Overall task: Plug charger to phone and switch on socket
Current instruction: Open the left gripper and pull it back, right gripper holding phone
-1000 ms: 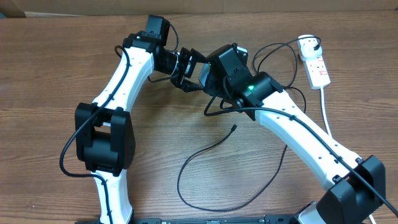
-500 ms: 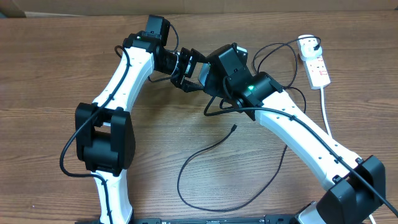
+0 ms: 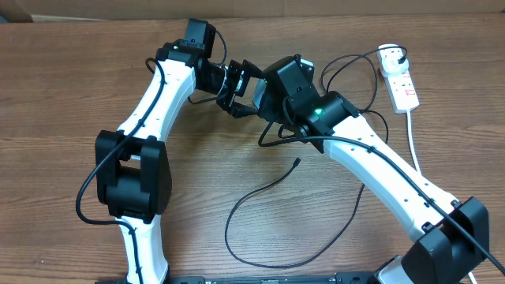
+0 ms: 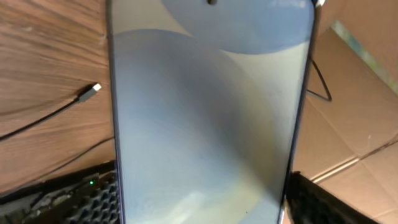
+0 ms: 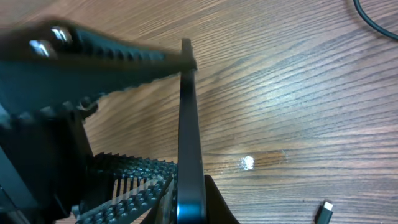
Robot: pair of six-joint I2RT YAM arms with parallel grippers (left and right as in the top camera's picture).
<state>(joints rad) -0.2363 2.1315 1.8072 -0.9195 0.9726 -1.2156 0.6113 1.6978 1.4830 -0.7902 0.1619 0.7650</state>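
1. Where the two arms meet at the far middle of the wooden table (image 3: 63, 95), we see the phone (image 4: 211, 124) held above the wood. Its pale blue-and-white screen fills the left wrist view.
2. The right gripper (image 5: 181, 204) is clenched on the phone, pinching its thin body from face to back. In the right wrist view we see the phone edge-on.
3. The left gripper (image 3: 239, 87) has its jaws spread wide, with a ridged finger (image 4: 93, 199) at each long side of the phone. We cannot tell whether they press on it or stand just clear.
4. The charger (image 3: 227, 230) lies loose on the table in a long loop nearer the arm bases. Its plug tip (image 3: 297, 162) is free and apart from the phone.
5. The socket (image 3: 402, 83) lies at the far right, well apart from both grippers. Its white cord (image 3: 413, 142) trails toward the near edge.
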